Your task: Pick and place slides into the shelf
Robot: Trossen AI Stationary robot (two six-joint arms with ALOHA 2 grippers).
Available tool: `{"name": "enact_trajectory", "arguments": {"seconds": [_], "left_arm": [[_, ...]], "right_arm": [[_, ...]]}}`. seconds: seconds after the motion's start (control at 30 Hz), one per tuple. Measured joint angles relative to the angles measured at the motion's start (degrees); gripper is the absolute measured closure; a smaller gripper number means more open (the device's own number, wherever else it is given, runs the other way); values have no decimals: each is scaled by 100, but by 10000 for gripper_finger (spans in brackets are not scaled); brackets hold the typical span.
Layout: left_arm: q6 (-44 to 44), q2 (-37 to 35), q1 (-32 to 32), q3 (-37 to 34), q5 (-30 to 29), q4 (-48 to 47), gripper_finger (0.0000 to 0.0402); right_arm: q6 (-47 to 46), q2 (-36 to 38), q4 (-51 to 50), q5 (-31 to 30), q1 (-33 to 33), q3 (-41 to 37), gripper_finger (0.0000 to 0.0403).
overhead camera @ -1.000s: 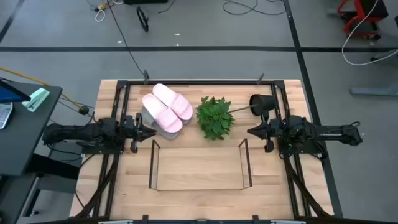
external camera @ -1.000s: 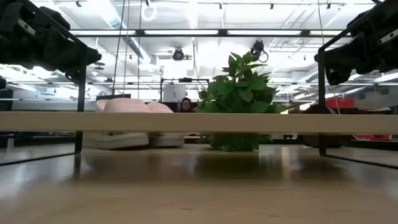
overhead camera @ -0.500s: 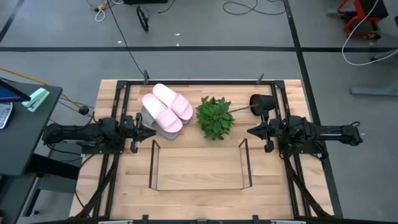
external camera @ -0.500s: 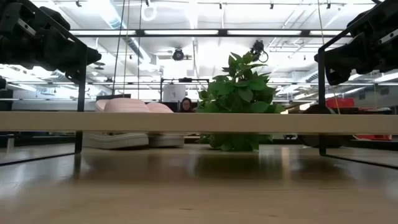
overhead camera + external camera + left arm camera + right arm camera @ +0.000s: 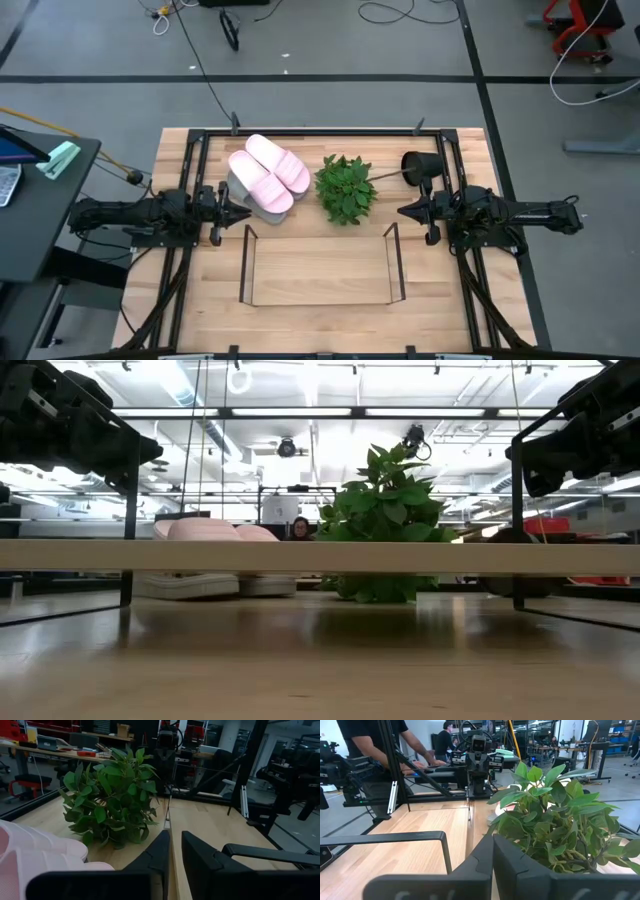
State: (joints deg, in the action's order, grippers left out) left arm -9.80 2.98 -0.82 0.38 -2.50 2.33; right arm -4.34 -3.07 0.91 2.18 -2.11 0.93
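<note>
The pale pink slides (image 5: 270, 168) lie side by side on top of the grey slides (image 5: 241, 189), at the table's far left; in the low view the pink pair (image 5: 205, 530) rests on the paler pair (image 5: 185, 585). The shelf (image 5: 245, 265) stands open on the near middle of the table. My left gripper (image 5: 238, 203) hovers just left of the pile, fingers nearly together, and one pink slide (image 5: 35, 860) shows beside it. My right gripper (image 5: 403, 211), shut, hovers right of the shelf's far right corner.
A green leafy plant (image 5: 346, 188) lies on its side right of the slides, its dark round pot (image 5: 420, 165) at the far right. A black frame (image 5: 310, 131) edges the table. A person (image 5: 370, 750) stands beyond the table's left side. Bare wood lies inside the shelf.
</note>
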Motion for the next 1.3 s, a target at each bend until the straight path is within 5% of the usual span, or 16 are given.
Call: {"name": "enact_trajectory", "arguments": {"seconds": [1.3], "left_arm": [[4,-1,1,1,1,0,343]], "right_arm": [[2,0,0,0,0,0,389]]}}
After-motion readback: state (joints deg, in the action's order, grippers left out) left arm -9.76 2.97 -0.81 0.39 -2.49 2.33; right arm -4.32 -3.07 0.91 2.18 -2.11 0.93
